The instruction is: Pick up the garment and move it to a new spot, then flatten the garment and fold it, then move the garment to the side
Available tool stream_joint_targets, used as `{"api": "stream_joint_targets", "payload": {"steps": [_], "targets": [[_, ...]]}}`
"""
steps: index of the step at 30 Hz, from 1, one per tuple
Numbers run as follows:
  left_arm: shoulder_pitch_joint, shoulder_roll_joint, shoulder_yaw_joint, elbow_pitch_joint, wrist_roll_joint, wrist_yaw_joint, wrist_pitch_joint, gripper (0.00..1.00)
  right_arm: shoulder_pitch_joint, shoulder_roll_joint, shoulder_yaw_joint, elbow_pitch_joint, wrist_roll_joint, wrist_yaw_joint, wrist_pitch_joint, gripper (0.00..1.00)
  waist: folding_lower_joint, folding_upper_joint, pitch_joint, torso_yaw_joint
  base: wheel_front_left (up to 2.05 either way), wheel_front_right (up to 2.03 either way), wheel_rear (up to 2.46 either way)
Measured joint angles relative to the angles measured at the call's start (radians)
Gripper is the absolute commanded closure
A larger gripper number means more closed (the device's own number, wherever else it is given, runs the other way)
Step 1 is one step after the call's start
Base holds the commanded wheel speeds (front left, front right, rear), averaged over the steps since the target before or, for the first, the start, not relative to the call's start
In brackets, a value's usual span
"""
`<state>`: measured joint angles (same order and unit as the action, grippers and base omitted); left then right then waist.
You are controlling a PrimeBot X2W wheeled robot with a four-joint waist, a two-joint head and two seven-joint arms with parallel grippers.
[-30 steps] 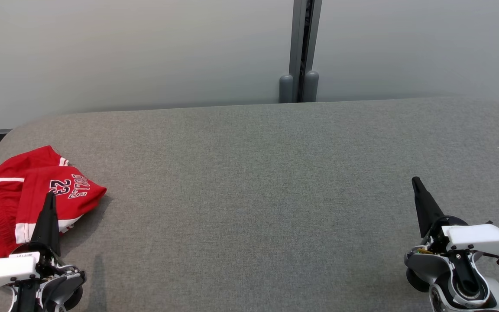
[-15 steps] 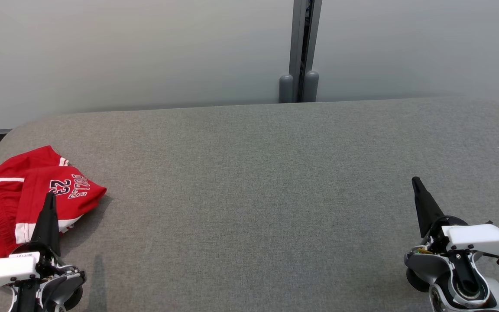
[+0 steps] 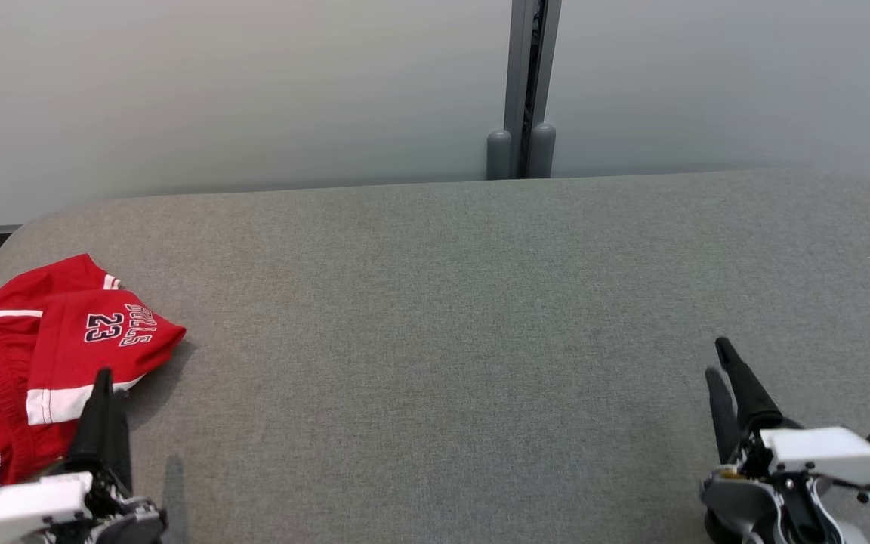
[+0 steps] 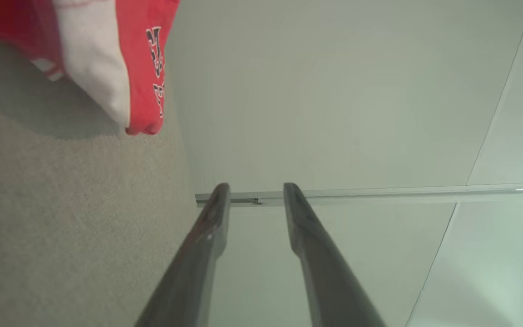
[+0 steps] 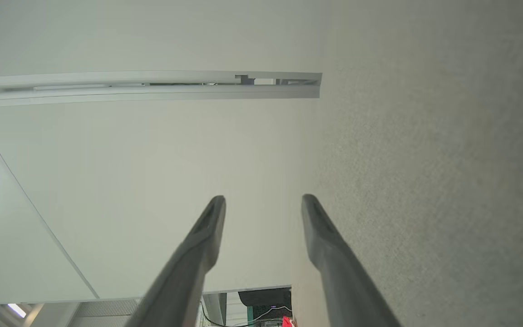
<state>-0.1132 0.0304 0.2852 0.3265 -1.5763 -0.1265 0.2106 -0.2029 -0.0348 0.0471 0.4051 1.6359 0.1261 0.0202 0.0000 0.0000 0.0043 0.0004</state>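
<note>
The red garment (image 3: 50, 340) lies crumpled at the left end of the grey padded table (image 3: 435, 302), close to its rounded left edge and running out of the head view on that side. Its print reads "BULLS" over "23" in dark letters outlined in white (sideways from the head camera), and white bands cross the red cloth. In the left wrist view a folded corner of the garment (image 4: 139, 68) shows part of the same print, too cut off to read.

The left gripper (image 3: 105, 378) sits just beside the garment's near right corner, its tip over the white-banded hem; whether it touches the cloth I cannot tell. Its fingers stand slightly parted (image 4: 256, 190) with nothing between them. The right gripper (image 3: 715, 358) is well apart at the table's right end, fingers also parted (image 5: 263, 202) and empty.

Between the two grippers the tabletop stretches bare to the far edge, where a pale wall (image 3: 254, 91) and a grey metal post (image 3: 529, 75) stand.
</note>
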Motion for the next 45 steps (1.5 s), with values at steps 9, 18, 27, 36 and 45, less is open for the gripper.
{"api": "stream_joint_targets", "payload": {"steps": [9,18,27,36,45], "targets": [[0.028,-0.011,-0.030,-0.008,0.008,0.002,-0.049,0.00,0.033,0.003,0.007,-0.030,-0.008,0.000,-0.024,0.00,0.0000,0.0000,0.001,0.002,0.00,0.00,0.00],[0.028,-0.009,-0.060,-0.044,0.037,0.002,-0.100,0.00,0.044,0.003,0.016,-0.087,-0.063,0.000,-0.056,0.00,-0.0001,0.0000,0.001,0.004,0.00,0.00,0.00],[0.028,-0.007,-0.095,-0.074,0.134,0.002,-0.148,0.00,0.049,0.001,0.009,-0.137,-0.160,0.000,-0.084,0.00,0.0000,0.0000,0.002,0.007,0.00,0.00,0.00],[0.028,-0.004,-0.112,-0.094,0.263,0.002,-0.190,0.00,0.055,0.000,0.011,-0.190,-0.278,0.000,-0.110,0.00,0.0000,0.0000,0.001,0.008,0.00,0.00,0.00],[0.028,-0.002,-0.120,-0.120,0.449,0.001,-0.230,0.00,0.066,-0.002,0.008,-0.227,-0.472,0.000,-0.134,0.00,0.0000,0.0000,0.002,0.011,0.00,0.00,0.00]]}}
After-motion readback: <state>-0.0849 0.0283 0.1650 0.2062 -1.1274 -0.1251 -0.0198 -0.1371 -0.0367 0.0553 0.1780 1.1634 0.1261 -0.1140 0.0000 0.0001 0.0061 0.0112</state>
